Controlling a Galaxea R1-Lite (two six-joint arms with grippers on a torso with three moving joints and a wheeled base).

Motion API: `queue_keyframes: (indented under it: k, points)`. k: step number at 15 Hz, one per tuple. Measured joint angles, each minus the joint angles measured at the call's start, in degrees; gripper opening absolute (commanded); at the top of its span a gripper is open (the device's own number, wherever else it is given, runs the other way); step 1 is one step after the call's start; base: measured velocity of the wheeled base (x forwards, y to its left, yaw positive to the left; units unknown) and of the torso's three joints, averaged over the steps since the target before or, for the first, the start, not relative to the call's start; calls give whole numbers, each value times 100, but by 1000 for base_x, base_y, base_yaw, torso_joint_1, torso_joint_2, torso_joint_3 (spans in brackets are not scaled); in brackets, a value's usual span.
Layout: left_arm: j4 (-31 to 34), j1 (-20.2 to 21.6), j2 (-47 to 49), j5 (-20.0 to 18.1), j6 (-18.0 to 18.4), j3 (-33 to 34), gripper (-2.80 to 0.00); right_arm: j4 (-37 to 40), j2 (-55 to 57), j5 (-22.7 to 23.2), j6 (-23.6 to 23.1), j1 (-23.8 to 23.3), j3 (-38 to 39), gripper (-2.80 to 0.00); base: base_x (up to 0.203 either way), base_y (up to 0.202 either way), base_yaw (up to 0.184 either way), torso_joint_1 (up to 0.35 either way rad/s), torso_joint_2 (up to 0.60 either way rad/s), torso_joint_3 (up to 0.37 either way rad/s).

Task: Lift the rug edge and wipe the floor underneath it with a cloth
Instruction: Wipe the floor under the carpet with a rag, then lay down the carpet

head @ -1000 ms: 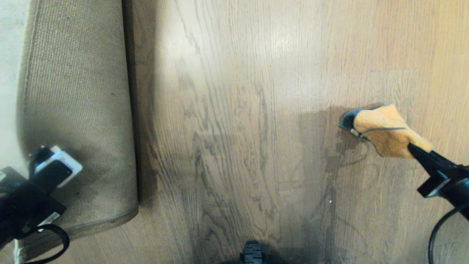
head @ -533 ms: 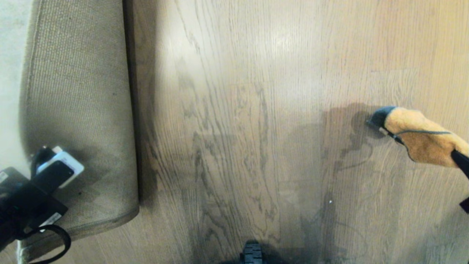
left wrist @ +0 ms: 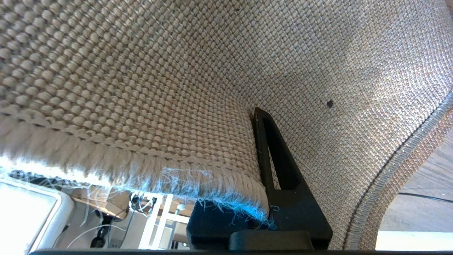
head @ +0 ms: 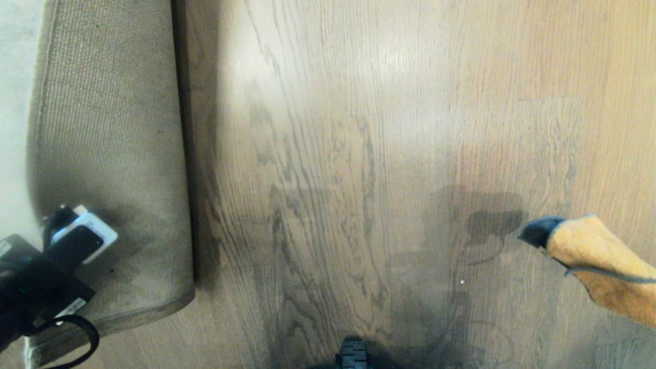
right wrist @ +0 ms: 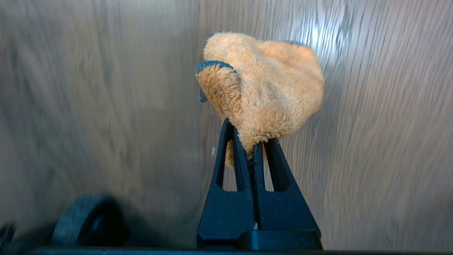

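Right gripper [right wrist: 253,145], black fingers pinched together on small orange-tan fluffy terry cloth [right wrist: 263,92] with dark blue-grey trim; cloth at right over brown oak-look plank floor [head: 359,154]. Left gripper [left wrist: 263,177] clamped on rug edge [left wrist: 198,184], border of pale grey rug, folded back at left, tan woven backing [head: 113,128] facing up.
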Motion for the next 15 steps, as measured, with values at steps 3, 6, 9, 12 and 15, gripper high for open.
queue_keyframes:
  k: [3, 6, 9, 12, 15]
  points:
    - [0, -9, -2, 4, -2, 6, -280, 2231, -1467, -38, -136, -2, -173, -280, 0, 0, 0, 0, 0, 0]
    - [0, -26, -2, 8, -2, 6, -280, 3301, -2076, -262, 29, -5, -250, -280, 0, 0, 0, 0, 0, 0]
    - [-1, -35, -2, 8, -2, 6, -280, 3251, -2259, -719, -183, -5, -139, -280, 0, 0, 0, 0, 0, 0]
    - [-2, -35, -2, 8, -5, 6, -280, 3179, -2318, -648, -265, -5, -49, -280, 0, 0, 0, 0, 0, 0]
    - [-6, -35, -2, 7, -13, 6, -280, 3170, -2333, -590, -288, -5, -30, -280, 0, 0, 0, 0, 0, 0]
